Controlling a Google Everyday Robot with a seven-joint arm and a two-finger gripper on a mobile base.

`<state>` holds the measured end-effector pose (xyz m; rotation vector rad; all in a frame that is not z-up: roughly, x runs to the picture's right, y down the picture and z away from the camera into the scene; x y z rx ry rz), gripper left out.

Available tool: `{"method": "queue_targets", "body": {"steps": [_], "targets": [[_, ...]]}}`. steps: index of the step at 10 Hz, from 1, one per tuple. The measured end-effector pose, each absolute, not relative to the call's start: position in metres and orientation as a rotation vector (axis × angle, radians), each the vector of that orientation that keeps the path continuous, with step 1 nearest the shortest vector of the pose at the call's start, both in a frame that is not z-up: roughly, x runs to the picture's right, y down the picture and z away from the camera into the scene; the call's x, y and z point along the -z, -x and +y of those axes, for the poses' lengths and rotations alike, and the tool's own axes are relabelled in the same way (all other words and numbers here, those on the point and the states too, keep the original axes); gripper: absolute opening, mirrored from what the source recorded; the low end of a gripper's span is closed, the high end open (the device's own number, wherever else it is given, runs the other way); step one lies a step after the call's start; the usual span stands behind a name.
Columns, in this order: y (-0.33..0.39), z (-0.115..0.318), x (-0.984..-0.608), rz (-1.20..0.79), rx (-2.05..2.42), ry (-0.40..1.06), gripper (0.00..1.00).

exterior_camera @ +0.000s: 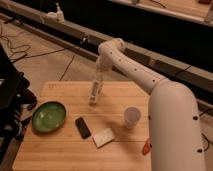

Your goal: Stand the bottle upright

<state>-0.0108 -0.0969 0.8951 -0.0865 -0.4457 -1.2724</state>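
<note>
The bottle (94, 94) is a slim white bottle held nearly upright, leaning slightly, over the wooden table (60, 150) near its far middle. My gripper (99, 79) slants down from the white arm and sits right at the bottle's top end. The bottle's base rests on or just above the wood; I cannot tell which.
A green bowl (48, 116) lies at the table's left. A black bar (82, 127) and a flat white block (104, 137) lie in front of the bottle. A pale cup (131, 117) stands to the right. The arm's large white body (175, 130) covers the table's right side.
</note>
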Motion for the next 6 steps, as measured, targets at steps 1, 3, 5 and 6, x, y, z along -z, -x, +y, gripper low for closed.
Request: {"method": "queue_targets", "body": {"steps": [1, 3, 5, 6], "targets": [[0.009, -0.097, -0.896, -0.450, 1.263, 0.079, 0.00], [0.005, -0.095, -0.897, -0.452, 1.256, 0.075, 0.00], [0.000, -0.093, -0.900, -0.449, 1.254, 0.083, 0.00], [-0.004, -0.092, -0.902, -0.441, 1.258, 0.095, 0.00]]}}
